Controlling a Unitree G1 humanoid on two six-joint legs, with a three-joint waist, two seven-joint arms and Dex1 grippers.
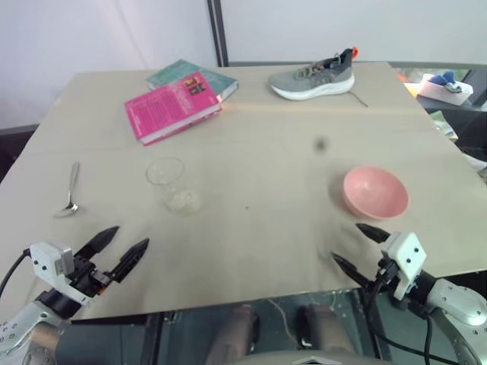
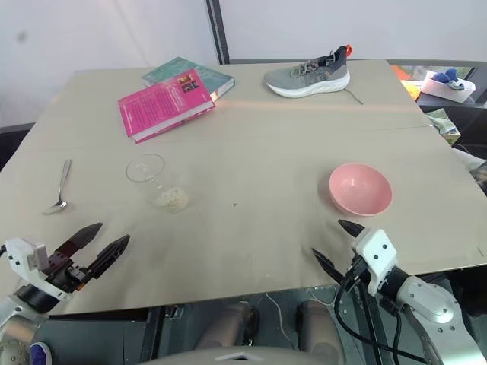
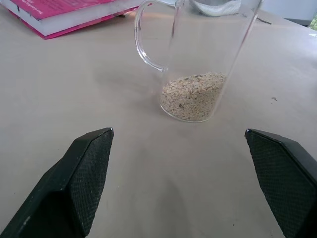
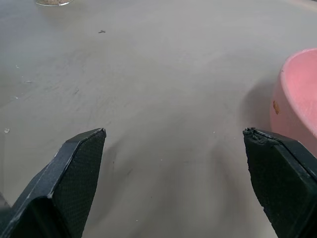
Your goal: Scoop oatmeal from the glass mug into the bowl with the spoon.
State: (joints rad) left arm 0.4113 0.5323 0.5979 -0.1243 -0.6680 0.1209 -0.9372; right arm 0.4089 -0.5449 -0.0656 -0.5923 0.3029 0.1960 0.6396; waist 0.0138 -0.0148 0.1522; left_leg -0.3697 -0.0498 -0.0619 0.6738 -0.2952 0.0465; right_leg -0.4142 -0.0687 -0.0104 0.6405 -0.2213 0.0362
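Note:
The clear glass mug [image 1: 170,182] stands upright left of the table's middle, with a small heap of pale oatmeal [image 3: 193,95] in its bottom. A silver spoon [image 1: 70,192] lies flat further left, its small bowl toward me. On the right side sits the pink bowl [image 1: 374,192]. My left gripper [image 1: 120,245] is open near the front left edge, pointing at the mug from a short distance. Just in front of the bowl, at the front right, my right gripper [image 1: 361,247] hangs open, holding nothing.
A pink book [image 1: 172,106] and a green book [image 1: 189,74] lie at the back left. A grey sneaker [image 1: 313,77] sits at the back right. The table's front edge [image 1: 228,303] runs just under both grippers. A white tray [image 1: 444,88] stands beyond the right corner.

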